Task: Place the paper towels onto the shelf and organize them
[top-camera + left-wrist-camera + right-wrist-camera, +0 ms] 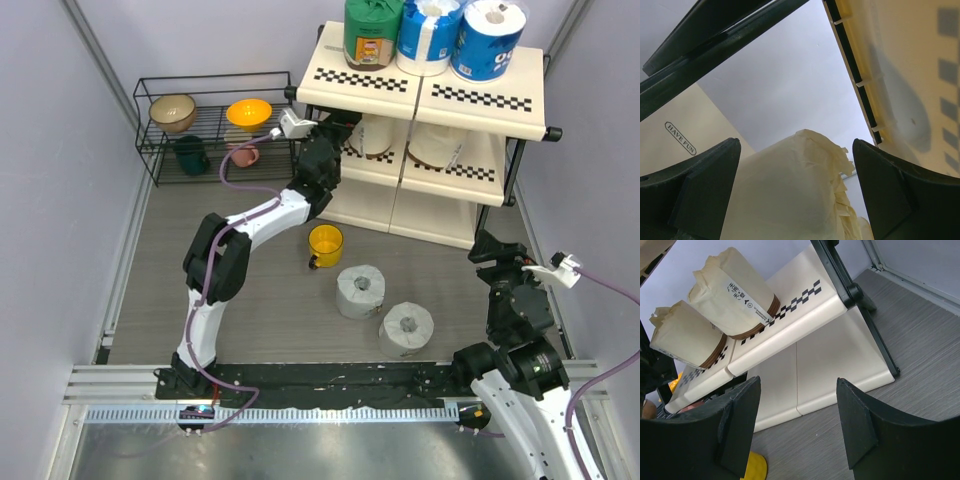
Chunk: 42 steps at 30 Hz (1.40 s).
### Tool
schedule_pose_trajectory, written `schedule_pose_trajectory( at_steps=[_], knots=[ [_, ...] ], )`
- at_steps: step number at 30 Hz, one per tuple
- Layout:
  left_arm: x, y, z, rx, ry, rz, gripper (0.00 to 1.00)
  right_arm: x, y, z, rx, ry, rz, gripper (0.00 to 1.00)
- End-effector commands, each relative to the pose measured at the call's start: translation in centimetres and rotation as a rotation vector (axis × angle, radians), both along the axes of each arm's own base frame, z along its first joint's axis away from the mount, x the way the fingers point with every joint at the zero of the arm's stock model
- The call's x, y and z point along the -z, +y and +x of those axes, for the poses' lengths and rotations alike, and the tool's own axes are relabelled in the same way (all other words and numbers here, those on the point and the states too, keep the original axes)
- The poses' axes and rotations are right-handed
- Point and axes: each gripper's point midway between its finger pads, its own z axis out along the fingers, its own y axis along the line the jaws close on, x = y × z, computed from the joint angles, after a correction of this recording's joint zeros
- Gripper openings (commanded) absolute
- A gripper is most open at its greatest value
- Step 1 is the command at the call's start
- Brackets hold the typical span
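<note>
The left claw (796, 147) is set around a cream roll (790, 195) on the middle tier of the shelf (480, 97); whether it is grasped cannot be told, as a gap possibly shows at 3 o'clock. The right claw (799, 385) is held released and empty. Two grey-white rolls (360, 292) are seen on the counter (250, 320), at 6 o'clock from the shelf

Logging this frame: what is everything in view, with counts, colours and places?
shelf: 1, cream with checkered strips, back right
green roll: 1, green, top tier left
blue-and-white rolls: 2, blue-white, top tier
cream rolls: 2, cream, middle tier
grey-white rolls: 2, grey-white, table centre
yellow cup: 1, yellow, table, by them
wire rack: 1, black, back left
bowls: 2, beige and orange, in rack
cups: 2, dark green and pink, in rack
left gripper: 1, black, middle tier, straddling left cream roll
right gripper: 1, black, open, empty, near right
</note>
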Motion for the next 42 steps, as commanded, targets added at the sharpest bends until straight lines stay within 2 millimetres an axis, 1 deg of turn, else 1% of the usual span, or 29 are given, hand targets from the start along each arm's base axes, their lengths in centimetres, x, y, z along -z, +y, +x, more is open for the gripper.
schedule_pose_trajectory(
  at_steps=[1, 3, 6, 13, 18, 22, 26, 30, 37, 42],
  knots=[
    [-3.3, 0.2, 0.1, 0.011, -0.057, -0.032, 1.0, -2.0, -0.8, -0.6, 0.034, -0.045, 0.0, 0.68],
    [-3.6, -0.3, 0.2, 0.028, -0.066, -0.031, 1.0, -2.0, -0.8, -0.6, 0.033, -0.045, 0.0, 0.68],
    [-3.3, -1.0, 0.2, 0.055, -0.068, -0.034, 1.0, -1.9, -0.8, -0.6, 0.033, -0.042, -0.003, 0.68],
    [-2.5, -1.8, 0.2, 0.081, -0.063, -0.038, 1.0, -2.0, -0.9, -0.7, 0.038, -0.044, -0.007, 0.68],
    [-2.5, -2.4, 0.2, 0.103, -0.069, -0.037, 1.0, -2.0, -1.1, -0.8, 0.045, -0.041, -0.013, 0.68],
    [-2.2, -2.9, 0.3, 0.119, -0.066, -0.033, 1.0, -2.1, -1.2, -0.9, 0.052, -0.04, -0.018, 0.68],
    [-1.8, -3.5, 0.0, 0.149, -0.066, -0.034, 1.0, -2.2, -1.4, -1.0, 0.06, -0.045, -0.017, 0.68],
    [-1.3, -3.8, -0.3, 0.165, -0.061, -0.05, 1.0, -2.2, -1.4, -1.0, 0.058, -0.043, -0.017, 0.68],
    [-1.0, -4.4, -1.0, 0.182, -0.057, -0.059, 1.0, -2.1, -1.5, -1.1, 0.064, -0.04, -0.018, 0.68],
    [-0.4, -4.8, -1.1, 0.193, -0.052, -0.081, 1.0, -2.2, -1.7, -1.4, 0.073, -0.053, -0.011, 0.68]
  ],
)
